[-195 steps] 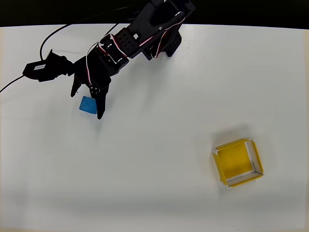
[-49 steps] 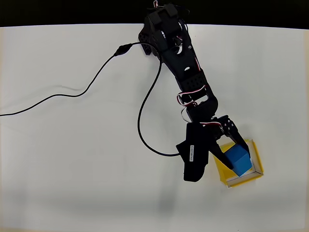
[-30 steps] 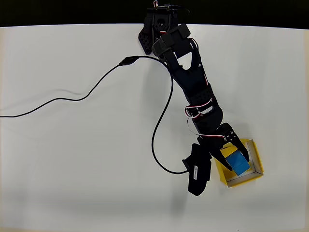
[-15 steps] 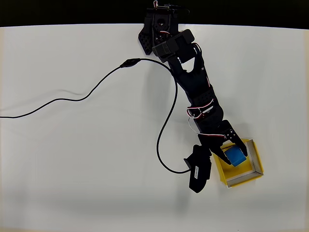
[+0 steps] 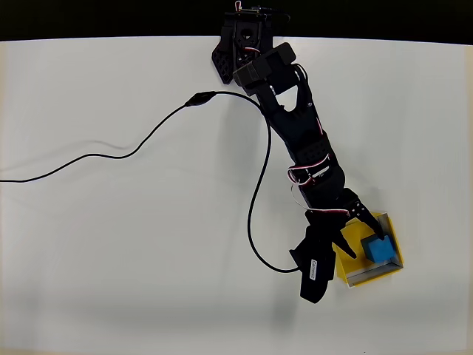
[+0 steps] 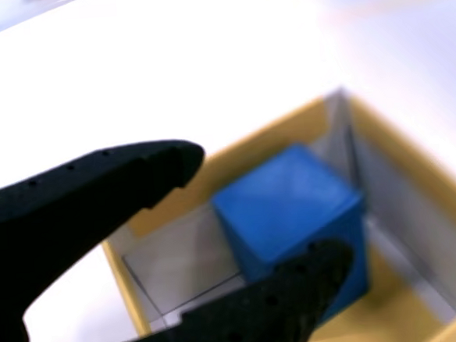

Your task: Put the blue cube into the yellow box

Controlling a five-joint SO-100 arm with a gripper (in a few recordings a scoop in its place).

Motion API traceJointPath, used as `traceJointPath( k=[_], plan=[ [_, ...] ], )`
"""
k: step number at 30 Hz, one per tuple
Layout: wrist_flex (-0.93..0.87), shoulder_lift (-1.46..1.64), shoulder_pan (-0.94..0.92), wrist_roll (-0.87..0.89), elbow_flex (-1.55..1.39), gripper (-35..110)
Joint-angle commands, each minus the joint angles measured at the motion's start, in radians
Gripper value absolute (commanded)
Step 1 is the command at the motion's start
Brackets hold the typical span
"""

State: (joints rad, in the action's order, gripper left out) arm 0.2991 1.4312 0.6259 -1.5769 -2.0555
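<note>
The small matte sky-blue cube (image 5: 379, 250) is sitting inside the shallow square yellow box with pale thin walls (image 5: 394, 238), toward its 4 o'clock side. The black two-finger gripper (image 5: 361, 235) is hanging spread apart at the cube's 10 o'clock, grasping nothing. The wrist view is showing the cube's (image 6: 293, 209) plain faces between black fingers (image 6: 96, 188), while the overhead view is showing the black cable (image 5: 133, 151) trailing across the white table (image 5: 111, 259).
</note>
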Motion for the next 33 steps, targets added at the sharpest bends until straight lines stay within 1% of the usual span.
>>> traceJointPath(
  k=[1,8,12,13,15,18,25,28,33],
  plan=[
    [-0.112,0.299,-0.055,-0.035,0.094,27],
    [-0.183,0.535,-0.255,-0.049,-0.137,23],
    [-0.268,0.652,-0.374,-0.067,-0.29,23],
    [-0.278,0.692,-0.399,-0.069,-0.341,22],
    [-0.353,0.782,-0.445,-0.092,-0.436,22],
    [-0.399,0.927,-0.506,-0.107,-0.589,22],
    [-0.673,1.197,-0.584,-0.066,-0.765,22],
    [-0.741,1.316,-0.595,-0.089,-0.867,22],
    [-0.948,1.499,-0.612,-0.117,-0.971,22]
  ],
)
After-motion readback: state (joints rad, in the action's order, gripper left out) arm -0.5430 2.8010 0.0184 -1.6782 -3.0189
